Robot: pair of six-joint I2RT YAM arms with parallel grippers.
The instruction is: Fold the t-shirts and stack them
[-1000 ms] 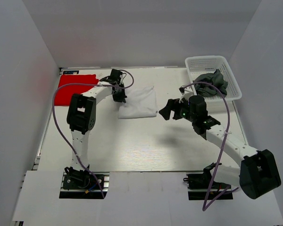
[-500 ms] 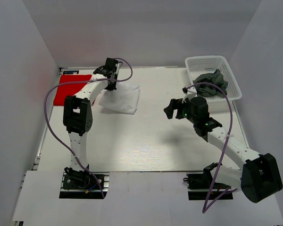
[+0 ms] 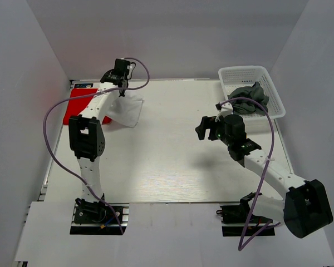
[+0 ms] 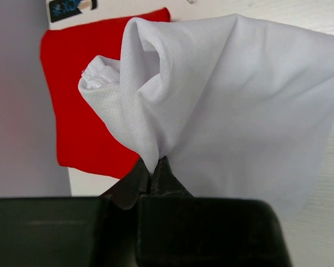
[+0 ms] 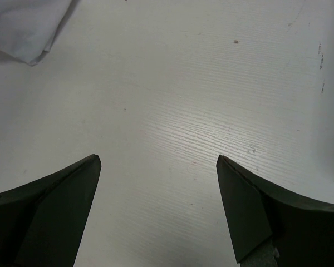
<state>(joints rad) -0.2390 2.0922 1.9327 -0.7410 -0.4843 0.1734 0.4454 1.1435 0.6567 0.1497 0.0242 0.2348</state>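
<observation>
White t-shirt (image 4: 239, 100) tight between left jaws

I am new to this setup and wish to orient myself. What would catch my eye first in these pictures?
The white t-shirt, pinched in the shut left gripper, hangs bunched beside the red t-shirt at the far left corner. The grey t-shirt lies crumpled in the white basket at far right; the right gripper stands open over the table.

Nothing legible appeared anywhere. A small dark rectangular sticker with blue marks (image 4: 71, 8) lay on the white wood-grain table (image 3: 172, 161) at its far left corner, just beside the bright red cloth t-shirt (image 4: 83, 111); its characters were too blurred to read.
</observation>
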